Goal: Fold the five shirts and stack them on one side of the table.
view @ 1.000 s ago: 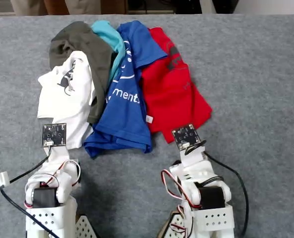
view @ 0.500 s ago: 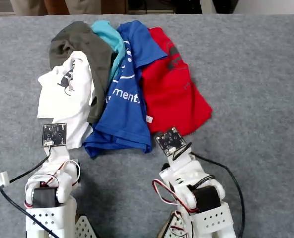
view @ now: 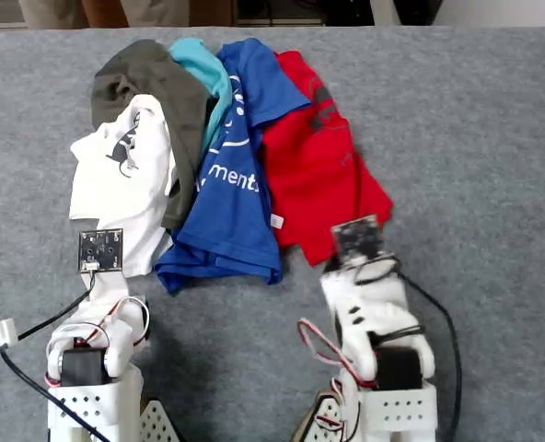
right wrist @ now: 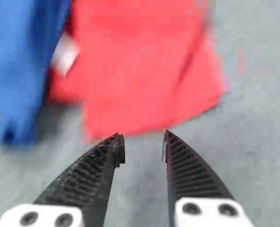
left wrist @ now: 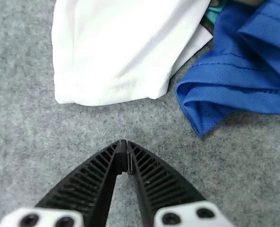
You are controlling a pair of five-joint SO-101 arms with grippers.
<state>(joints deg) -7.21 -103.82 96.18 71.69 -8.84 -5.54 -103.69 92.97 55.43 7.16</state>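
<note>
Five shirts lie in an overlapping heap at the back of the grey table (view: pixel 493 138): white shirt (view: pixel 121 180), olive shirt (view: pixel 153 87), teal shirt (view: pixel 199 60), blue shirt (view: pixel 226 198) and red shirt (view: pixel 323 170). My left gripper (left wrist: pixel 126 153) is shut and holds nothing, just short of the hem of the white shirt (left wrist: pixel 116 47), with the blue shirt (left wrist: pixel 244 80) beside it. My right gripper (right wrist: pixel 141 146) is open over bare table at the near edge of the red shirt (right wrist: pixel 144 66). The right arm's wrist (view: pixel 357 241) sits at the red shirt's lower corner.
Both arm bases (view: pixel 88 378) (view: pixel 388 368) stand at the table's near edge with loose cables (view: pixel 33 322). Bare grey table stretches to the right of the red shirt and along the front between the arms.
The right arm swung left, then back right, and now sits at the red shirt's lower right corner. The left arm and the shirts have not moved.
</note>
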